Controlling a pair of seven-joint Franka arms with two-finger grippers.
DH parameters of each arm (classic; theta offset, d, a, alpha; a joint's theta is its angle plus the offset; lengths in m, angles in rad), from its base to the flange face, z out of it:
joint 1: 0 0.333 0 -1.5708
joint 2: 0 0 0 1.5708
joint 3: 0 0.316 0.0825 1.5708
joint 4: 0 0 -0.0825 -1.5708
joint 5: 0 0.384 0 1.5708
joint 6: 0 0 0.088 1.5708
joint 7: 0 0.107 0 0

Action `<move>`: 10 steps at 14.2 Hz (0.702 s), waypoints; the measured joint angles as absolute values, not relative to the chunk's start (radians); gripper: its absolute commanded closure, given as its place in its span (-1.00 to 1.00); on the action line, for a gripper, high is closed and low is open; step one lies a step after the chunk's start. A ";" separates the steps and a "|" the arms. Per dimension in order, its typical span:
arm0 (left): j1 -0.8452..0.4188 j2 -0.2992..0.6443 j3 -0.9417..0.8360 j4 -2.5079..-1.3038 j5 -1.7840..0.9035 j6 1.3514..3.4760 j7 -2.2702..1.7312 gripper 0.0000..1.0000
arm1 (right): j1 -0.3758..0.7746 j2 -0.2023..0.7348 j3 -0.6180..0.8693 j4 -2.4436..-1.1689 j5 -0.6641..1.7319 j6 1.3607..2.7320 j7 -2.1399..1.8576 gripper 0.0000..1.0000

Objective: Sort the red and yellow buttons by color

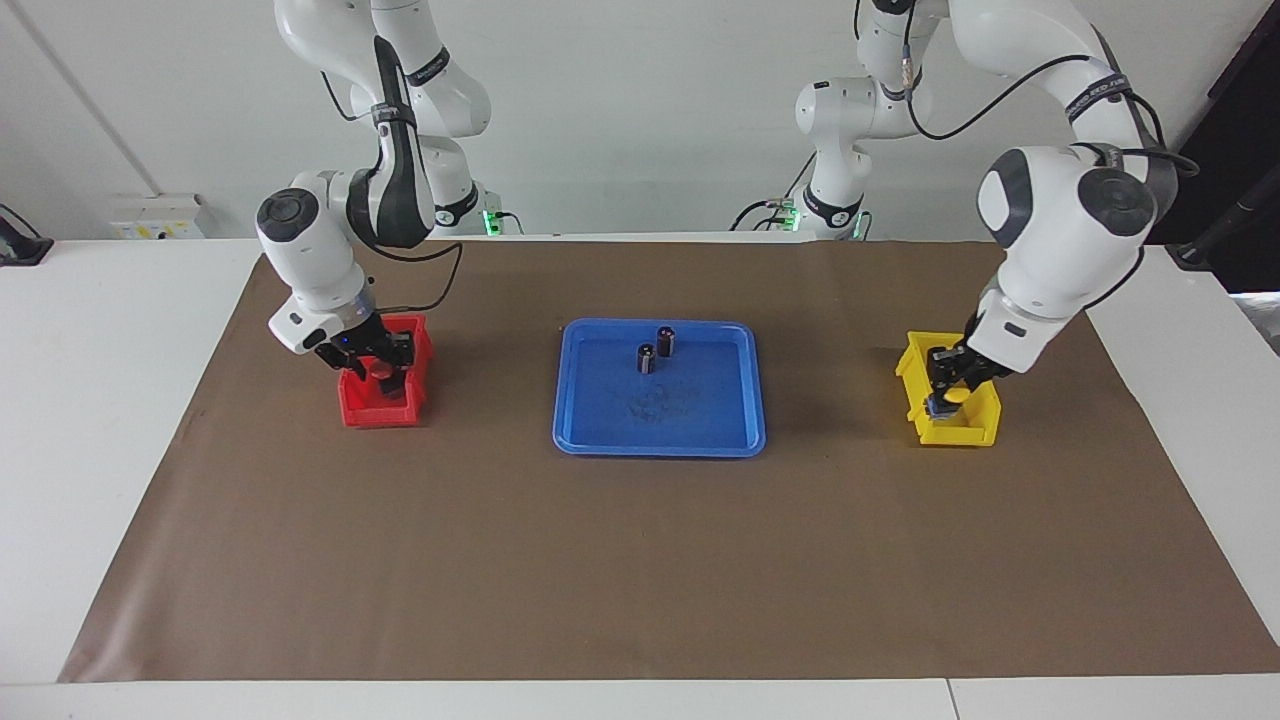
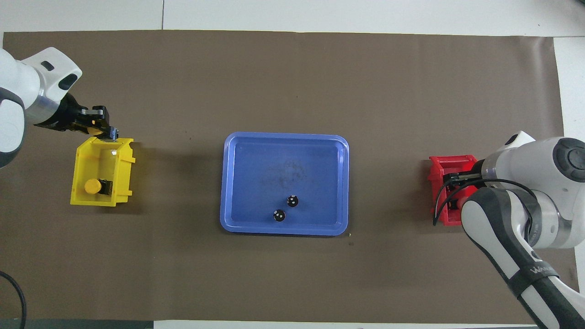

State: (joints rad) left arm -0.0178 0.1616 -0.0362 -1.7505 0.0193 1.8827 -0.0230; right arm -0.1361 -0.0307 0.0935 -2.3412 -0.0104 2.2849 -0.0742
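Left gripper (image 1: 948, 392) is clutching a yellow button (image 1: 957, 395) over the yellow bin (image 1: 975, 432); another yellow button (image 2: 93, 186) is lying inside. Right gripper (image 1: 378, 372), over the red bin (image 1: 380, 412), is hiding its fingers: can't tell. Mat (image 1: 640, 560) is lying wide open around the blue tray (image 1: 600, 440). "WANSEED" is showing on the right arm's strap.

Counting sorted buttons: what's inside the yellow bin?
One yellow button lies in the yellow bin. The left gripper holds a second yellow button over it, hiding the first in the facing view.

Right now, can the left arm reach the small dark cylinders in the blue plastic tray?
Probably not yet: the left end effector, over the yellow plastic bin, is shut on a yellow-capped push-button. Nothing covers the small dark cylinders in the blue plastic tray; after letting go it likely could.
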 measured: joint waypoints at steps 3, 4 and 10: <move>0.053 0.157 -0.037 -1.771 0.019 1.898 0.107 0.97 | -0.135 -0.032 0.094 -2.296 -0.010 2.230 -0.074 -0.28; 0.067 0.152 -0.037 -1.794 0.019 1.923 0.121 0.97 | -0.132 -0.033 0.095 -2.280 -0.010 2.214 -0.074 -0.28; 0.075 0.092 -0.041 -1.941 0.019 1.982 0.126 0.97 | -0.089 -0.058 0.096 -2.004 -0.009 1.881 -0.068 -0.40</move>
State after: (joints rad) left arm 0.0747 0.0917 -0.0415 -1.9413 0.0193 1.9824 0.1262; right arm -0.0890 -0.0584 0.0958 -2.0037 -0.0086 1.8814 -0.0676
